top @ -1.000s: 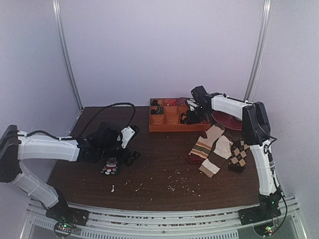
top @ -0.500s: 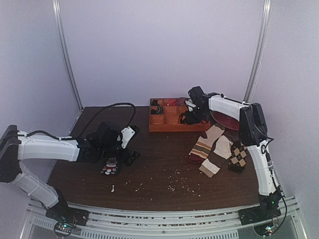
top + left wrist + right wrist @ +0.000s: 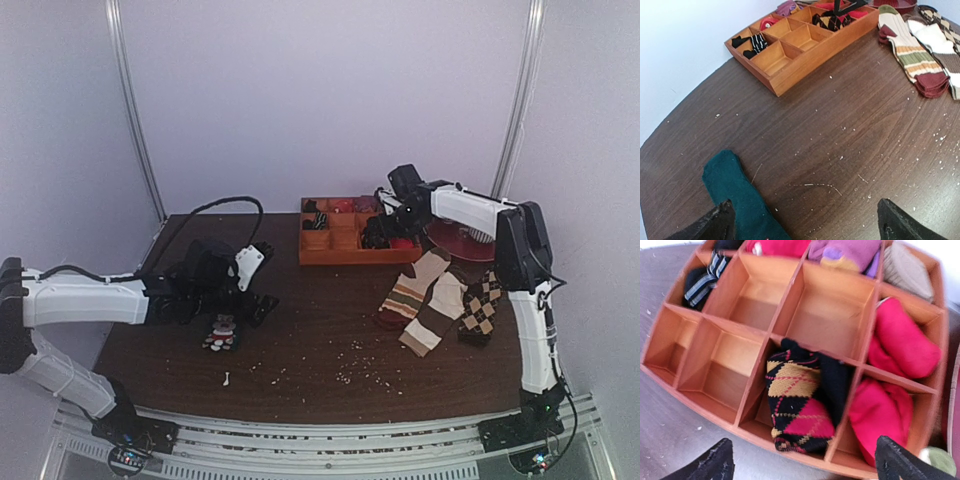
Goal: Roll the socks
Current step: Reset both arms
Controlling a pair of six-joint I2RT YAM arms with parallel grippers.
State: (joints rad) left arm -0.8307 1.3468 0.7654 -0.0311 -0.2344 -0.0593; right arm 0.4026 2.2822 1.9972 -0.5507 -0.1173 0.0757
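Socks (image 3: 800, 405), rolled, sit in a tray (image 3: 700, 409) compartment; the right pincer (image 3: 807, 462), clenched a moment ago, now hangs released above, perhaps slightly raised; left pincer (image 3: 805, 222) released too.

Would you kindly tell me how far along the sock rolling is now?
Done: the rolled black knitted socks with red-orange diamonds sit in a wooden tray compartment. In hand: nothing, the right claw hangs open above them. Remaining: likely just withdrawing that arm.

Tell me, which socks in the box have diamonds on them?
The rolled black socks with red and orange diamonds, beside the pink socks in the wooden box. The others are plain pink, beige, purple or striped.
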